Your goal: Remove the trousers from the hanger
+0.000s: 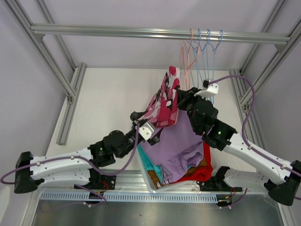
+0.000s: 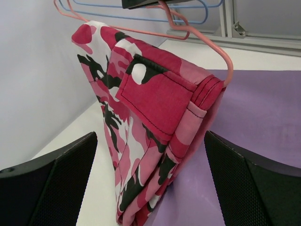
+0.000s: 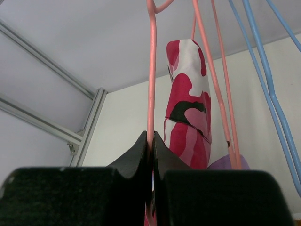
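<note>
Pink camouflage trousers [image 1: 164,101] hang folded over a pink hanger [image 2: 207,47], above the pile. My right gripper [image 3: 152,141] is shut on that hanger's wire [image 3: 151,70], with the camouflage trousers [image 3: 188,108] just beyond it. My left gripper [image 2: 150,188] is open, and the lower end of the camouflage trousers [image 2: 150,117] hangs between its fingers [image 2: 51,183] without touching either. In the top view the left gripper [image 1: 153,123] sits below and left of the garment, while the right gripper [image 1: 182,99] is at its right side.
Lilac trousers [image 1: 176,146] top a pile with teal [image 1: 150,167], mustard-brown [image 1: 200,165] and red [image 1: 202,173] ones in a white bin [image 1: 146,178] between the arm bases. Empty pink and blue hangers [image 1: 202,47] hang on the rail [image 1: 117,32] behind. Frame posts stand left and right.
</note>
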Robot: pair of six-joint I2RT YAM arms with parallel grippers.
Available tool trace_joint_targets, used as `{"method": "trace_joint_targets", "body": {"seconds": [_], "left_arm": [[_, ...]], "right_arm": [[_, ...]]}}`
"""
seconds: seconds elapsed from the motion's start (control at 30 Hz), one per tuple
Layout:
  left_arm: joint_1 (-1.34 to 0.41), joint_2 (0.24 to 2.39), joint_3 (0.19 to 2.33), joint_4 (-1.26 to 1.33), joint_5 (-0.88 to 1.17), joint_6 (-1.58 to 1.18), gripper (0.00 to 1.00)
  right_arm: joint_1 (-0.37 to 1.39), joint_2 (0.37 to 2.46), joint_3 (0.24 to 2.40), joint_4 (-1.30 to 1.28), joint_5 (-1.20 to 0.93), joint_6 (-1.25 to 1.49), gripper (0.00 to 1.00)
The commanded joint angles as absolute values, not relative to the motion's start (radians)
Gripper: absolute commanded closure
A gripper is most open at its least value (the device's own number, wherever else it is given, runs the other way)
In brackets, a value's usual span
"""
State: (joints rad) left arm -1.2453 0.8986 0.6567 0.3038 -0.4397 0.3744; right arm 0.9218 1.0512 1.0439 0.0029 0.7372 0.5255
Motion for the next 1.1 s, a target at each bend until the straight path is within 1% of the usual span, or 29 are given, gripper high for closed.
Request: {"method": "trace_joint_targets", "body": {"seconds": [0.0,0.17,0.4,0.63,0.9,1.07], "left_arm": [[-1.264,0.940,0.669,0.396,-0.465,0.391,0.01],[-1.270,1.012,0.670,0.455,-0.505,0.406,0.01],[-1.267,1.049,0.673,0.508,-0.540,0.439,0.01],[-1.238,1.088,0.678,0.578,-0.646,0.488,0.00],[-1.238,1.083,0.701,0.505,-0.592,0.420,0.01],[-1.262,1.037,0.710,0.427,-0.539,0.361,0.01]], "right_arm": [[0.887,0.988,1.043,0.086,0.687,0.604,1.00],[0.868,0.988,1.034,0.072,0.618,0.615,1.00],[0.867,0.991,1.016,0.078,0.568,0.618,1.00],[0.867,0.974,0.991,0.080,0.516,0.634,1.00],[0.867,0.966,0.982,0.091,0.488,0.630,1.00],[0.859,0.966,0.982,0.087,0.480,0.624,1.00]]}}
